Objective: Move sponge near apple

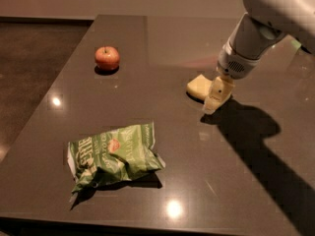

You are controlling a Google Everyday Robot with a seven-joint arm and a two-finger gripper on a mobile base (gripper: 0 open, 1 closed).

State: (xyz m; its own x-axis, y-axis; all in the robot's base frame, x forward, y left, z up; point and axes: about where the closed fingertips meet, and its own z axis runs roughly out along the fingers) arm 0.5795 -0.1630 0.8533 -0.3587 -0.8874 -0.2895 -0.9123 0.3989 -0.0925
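Observation:
The pale yellow sponge [198,86] lies on the dark table [162,48], right of centre. My gripper [216,96] comes down from the upper right and stands right at the sponge's right end, touching or covering it. The red apple [107,58] sits at the far left of the table, well apart from the sponge.
A crumpled green snack bag [113,154] lies near the front left of the table. The table's left edge runs diagonally beside the apple, with dark floor [29,68] beyond. My arm casts a broad shadow [261,141] over the right side.

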